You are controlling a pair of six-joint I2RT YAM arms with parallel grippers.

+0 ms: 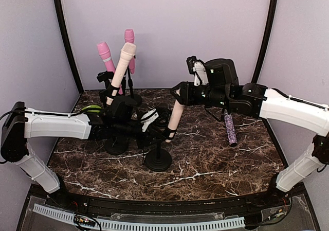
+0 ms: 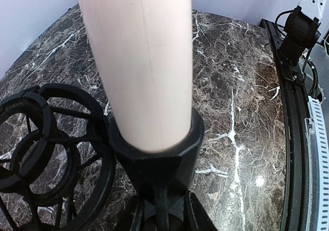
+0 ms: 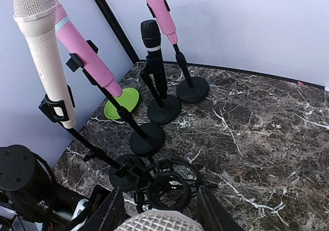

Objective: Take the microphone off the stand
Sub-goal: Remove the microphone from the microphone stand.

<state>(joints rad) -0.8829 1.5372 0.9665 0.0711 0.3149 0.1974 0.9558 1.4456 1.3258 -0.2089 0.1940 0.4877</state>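
I have the right tool (image 3: 160,213) closed on the head of the microphone (image 1: 176,116). The microphone sits in the clip (image 2: 154,154) of its stand (image 1: 158,160), mid-tabletop (image 1: 226,161). The left tool (image 2: 162,216) is nearly closed, clamping the stand below the clip. Step in hand: extraction. Next, I judge: pull the microphone up along its axis, holding the stand braced.

Centre microphone and both grippers are only partly showing.
In the top view the right gripper (image 1: 180,93) is covering the head of the beige microphone (image 1: 175,115). The right wrist view's bottom edge is cutting off that mesh head, with the body and stand (image 1: 158,159) hiding below it. The left wrist view's top edge is cropping the microphone, and the fingers (image 2: 203,218) of the left gripper (image 2: 163,215) are barely showing at the bottom edge. The right arm (image 1: 247,100) is hiding the purple microphone (image 1: 230,129)'s upper end, and the left arm (image 1: 56,125) is overlapping the green disc (image 1: 91,108).
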